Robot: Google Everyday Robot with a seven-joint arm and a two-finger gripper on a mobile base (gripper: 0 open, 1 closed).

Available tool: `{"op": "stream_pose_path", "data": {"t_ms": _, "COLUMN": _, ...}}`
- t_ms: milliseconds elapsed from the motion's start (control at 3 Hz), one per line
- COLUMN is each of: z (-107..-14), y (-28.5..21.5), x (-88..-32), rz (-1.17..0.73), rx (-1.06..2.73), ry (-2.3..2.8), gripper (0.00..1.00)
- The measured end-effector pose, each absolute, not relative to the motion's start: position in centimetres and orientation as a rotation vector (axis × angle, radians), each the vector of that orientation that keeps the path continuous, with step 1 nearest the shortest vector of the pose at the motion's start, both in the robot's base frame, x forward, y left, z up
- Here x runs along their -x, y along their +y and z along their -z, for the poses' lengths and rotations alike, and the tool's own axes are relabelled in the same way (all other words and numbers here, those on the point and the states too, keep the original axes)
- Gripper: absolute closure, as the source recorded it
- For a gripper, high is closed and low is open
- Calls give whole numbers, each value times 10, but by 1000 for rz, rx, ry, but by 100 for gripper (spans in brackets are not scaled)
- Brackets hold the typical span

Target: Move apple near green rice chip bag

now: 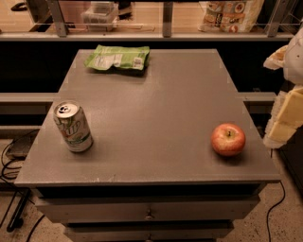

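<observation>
The red apple (228, 139) with yellowish patches and a short stem sits near the front right of the grey table top (151, 118). The green rice chip bag (117, 57) lies flat and crinkled at the back left of the table, far from the apple. My gripper (285, 118) shows as pale cream and white parts at the right edge of the view, beside the table's right side. It is right of the apple, a little higher, and not touching it.
A white-and-green soda can (73, 126) stands upright at the front left. A white-and-red printed bag (230, 14) sits on the shelf behind the table, with a clear plastic container (100, 14) to its left. Drawers and cables lie below the table front.
</observation>
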State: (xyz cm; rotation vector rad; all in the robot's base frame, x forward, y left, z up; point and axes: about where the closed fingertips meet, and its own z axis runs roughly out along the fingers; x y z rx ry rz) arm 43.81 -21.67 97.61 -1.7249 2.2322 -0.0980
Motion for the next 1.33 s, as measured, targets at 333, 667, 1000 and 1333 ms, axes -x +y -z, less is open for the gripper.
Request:
{"op": "stream_pose_path", "data": {"t_ms": 333, "z": -976, "y": -217, "x": -438, "rz": 98, "rx": 1725, "ry": 2232, "gripper": 0}}
{"op": "stream_pose_path", "data": {"t_ms": 667, "z": -966, "y": -218, "x": -446, "rz": 97, "rx": 1733, "ry": 2195, "gripper": 0}}
{"op": "stream_pose_path", "data": {"t_ms": 1000, "z": -940, "y": -221, "x": -458, "rz": 78, "rx": 1732, "ry": 2188, "gripper": 0}}
{"op": "stream_pose_path", "data": {"t_ms": 1333, "z": -910, "y": -222, "x": -466, "rz": 26, "rx": 1729, "ry": 2211, "gripper": 0}}
